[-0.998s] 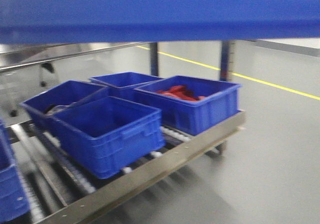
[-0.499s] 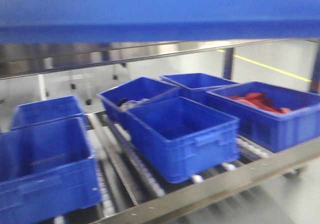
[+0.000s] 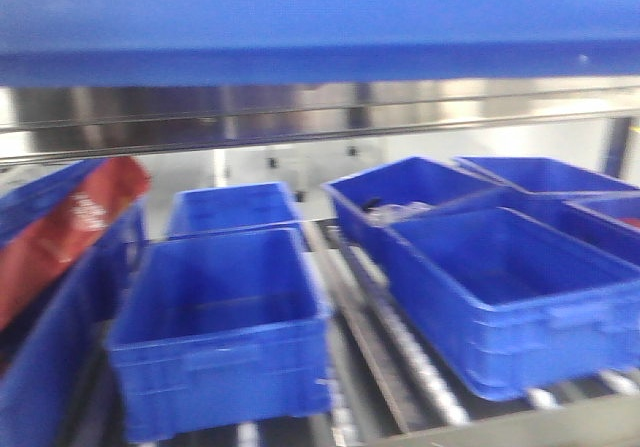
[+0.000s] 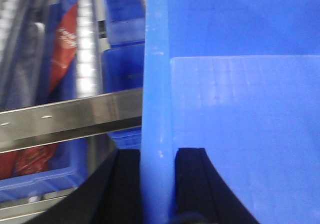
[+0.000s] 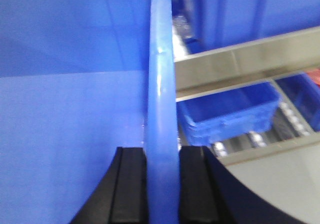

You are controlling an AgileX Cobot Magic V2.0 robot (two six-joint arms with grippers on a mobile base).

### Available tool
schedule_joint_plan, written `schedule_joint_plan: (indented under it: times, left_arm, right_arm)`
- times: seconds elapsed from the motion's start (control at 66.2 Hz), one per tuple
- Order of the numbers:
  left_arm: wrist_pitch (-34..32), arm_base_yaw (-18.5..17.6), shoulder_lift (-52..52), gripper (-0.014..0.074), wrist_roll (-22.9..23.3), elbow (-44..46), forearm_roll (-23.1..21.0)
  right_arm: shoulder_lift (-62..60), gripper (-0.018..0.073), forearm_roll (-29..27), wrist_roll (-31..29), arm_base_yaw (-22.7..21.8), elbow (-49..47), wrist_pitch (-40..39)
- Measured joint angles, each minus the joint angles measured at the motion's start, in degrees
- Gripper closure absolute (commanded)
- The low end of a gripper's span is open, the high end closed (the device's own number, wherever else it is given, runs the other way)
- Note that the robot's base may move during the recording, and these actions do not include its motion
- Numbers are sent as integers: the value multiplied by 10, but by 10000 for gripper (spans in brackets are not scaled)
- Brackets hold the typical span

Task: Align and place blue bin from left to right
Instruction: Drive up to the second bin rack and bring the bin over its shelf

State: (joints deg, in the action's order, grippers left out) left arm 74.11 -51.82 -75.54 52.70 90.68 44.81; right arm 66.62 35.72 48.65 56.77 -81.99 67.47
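Note:
The blue bin (image 3: 320, 27) hangs close before the front camera as a wide blue band across the top of the view. In the left wrist view my left gripper (image 4: 157, 156) is shut on the bin's upright wall (image 4: 157, 83), one black finger (image 4: 127, 184) on each side. My right gripper (image 5: 162, 154) is likewise shut on the bin's opposite wall (image 5: 162, 83), black pads pressed against both faces. The bin's inside (image 5: 70, 108) fills the left of the right wrist view.
Below the bin runs a roller shelf (image 3: 400, 352) with several darker-blue tubs: one front left (image 3: 220, 337), one front right (image 3: 500, 307), others behind (image 3: 232, 207). A red bag (image 3: 70, 227) lies in a tub at far left. A steel rail (image 4: 70, 116) crosses under the bin.
The front view has swung left along the shelf: the tubs have slid rightward in frame, the tub with red contents has partly left at the right, and the red bag has come in at the left.

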Motion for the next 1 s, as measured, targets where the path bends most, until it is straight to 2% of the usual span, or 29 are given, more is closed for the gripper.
schedule_joint_plan:
  times: [0.998]
  left_arm:
    - [1, 0, 0, 707, 0, 0, 0]
  right_arm:
    - [0, 629, -1, 0, 0, 0, 0]
